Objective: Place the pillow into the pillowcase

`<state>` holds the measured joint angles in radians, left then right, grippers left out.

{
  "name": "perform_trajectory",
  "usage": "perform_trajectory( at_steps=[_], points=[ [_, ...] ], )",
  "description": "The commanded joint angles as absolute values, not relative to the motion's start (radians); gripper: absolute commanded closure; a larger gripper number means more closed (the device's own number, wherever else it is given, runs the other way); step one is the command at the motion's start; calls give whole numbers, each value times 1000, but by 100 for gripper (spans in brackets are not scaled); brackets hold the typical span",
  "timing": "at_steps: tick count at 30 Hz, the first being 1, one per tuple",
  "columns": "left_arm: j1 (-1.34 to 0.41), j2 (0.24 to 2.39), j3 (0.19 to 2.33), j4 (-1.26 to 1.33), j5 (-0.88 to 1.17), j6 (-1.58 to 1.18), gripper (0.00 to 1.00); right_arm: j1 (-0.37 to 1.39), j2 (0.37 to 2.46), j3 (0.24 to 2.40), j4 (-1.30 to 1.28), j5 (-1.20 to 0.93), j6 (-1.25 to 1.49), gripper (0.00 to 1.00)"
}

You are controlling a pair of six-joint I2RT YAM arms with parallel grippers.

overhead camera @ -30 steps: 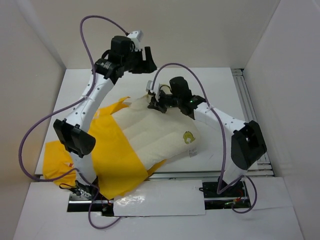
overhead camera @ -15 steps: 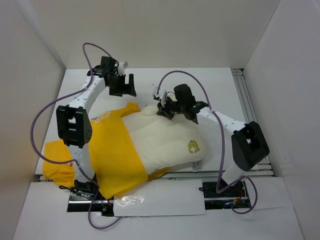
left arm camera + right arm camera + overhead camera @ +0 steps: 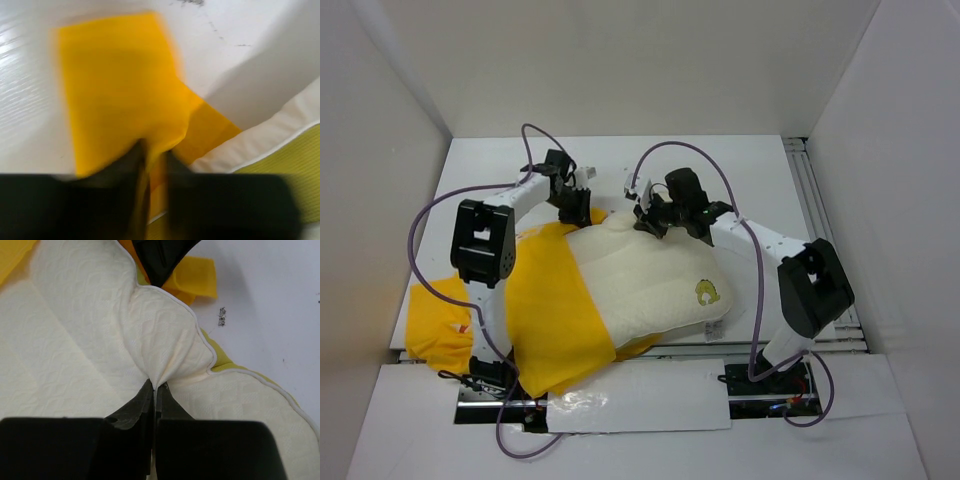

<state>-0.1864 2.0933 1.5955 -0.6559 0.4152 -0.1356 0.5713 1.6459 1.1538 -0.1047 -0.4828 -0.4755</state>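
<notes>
Halfway inside the pillowcase [image 3: 545, 310], found the pillow [image 3: 655, 280] lying slantwise, with its right end bare. At the pillow's far edge, noted the right gripper [image 3: 154, 389] clamped on a pinch of it. Just left of that, noted the left gripper [image 3: 155, 162] nipping the pillowcase hem, better placed to draw it along the pillow's length.

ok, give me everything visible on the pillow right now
The pillow is cream-white and plump, with a textured quilted-looking cover and a piped edge. It lies with its far edge held up off the table, set diagonally. A small yellow emblem and a white tag sit at its near right end. Its left end is inside the yellow pillowcase. The right gripper is shut on a pinch of its far edge.
</notes>
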Motion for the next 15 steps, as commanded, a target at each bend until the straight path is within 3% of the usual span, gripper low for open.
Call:
perform_trajectory(
  at_steps=[1,6,12,15],
  points=[
    [-222,2097,1603,-614,436,-120,100,580,1632,1192,-91,-522,-468,100],
    [-250,1999,1641,-574,496,-153,100,580,1605,1183,-55,-512,-459,100],
    [-351,1925,1919,-590,428,-244,100,600,1514,1106,188,-506,-332,100],
    [-417,2004,2138,-659,408,-265,100,614,1490,1071,308,-540,-235,100]
  ],
)
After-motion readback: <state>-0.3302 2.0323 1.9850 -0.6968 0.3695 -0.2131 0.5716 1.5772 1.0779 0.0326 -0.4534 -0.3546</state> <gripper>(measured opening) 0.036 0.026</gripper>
